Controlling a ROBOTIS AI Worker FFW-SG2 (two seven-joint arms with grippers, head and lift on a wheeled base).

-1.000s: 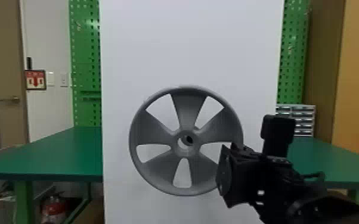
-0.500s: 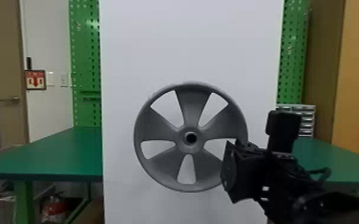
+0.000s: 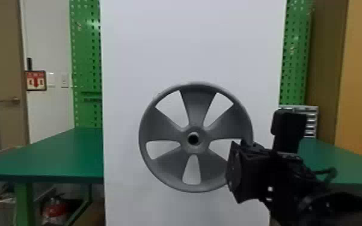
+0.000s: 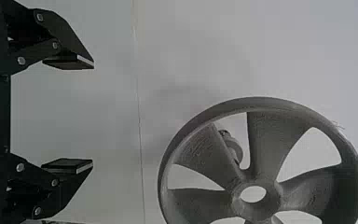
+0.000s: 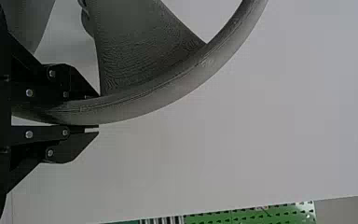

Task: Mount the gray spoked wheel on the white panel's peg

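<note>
Slanted in from the lower right, pinching the rim of the upright wheel (image 3: pixel 196 106) with the right gripper (image 3: pixel 246 174) before the panel (image 3: pixel 189 39), holding the left gripper (image 4: pixel 93 114) spread wide, apart from the wheel

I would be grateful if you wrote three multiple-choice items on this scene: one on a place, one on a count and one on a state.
1. Where does the right claw hold the wheel?
A) At its hub
B) By its rim, on the robot's right
C) At the very top of its rim

2. How many openings does the wheel have between its spokes?
A) Three
B) Eight
C) Five

3. What state is the left claw in?
A) Open and empty
B) Shut on the wheel
C) Shut and empty

Key:
1 B: the claw's fingers straddle the rim.
2 C: the head view shows all five openings.
3 A: its fingers stand wide apart with nothing gripped between them.
</note>
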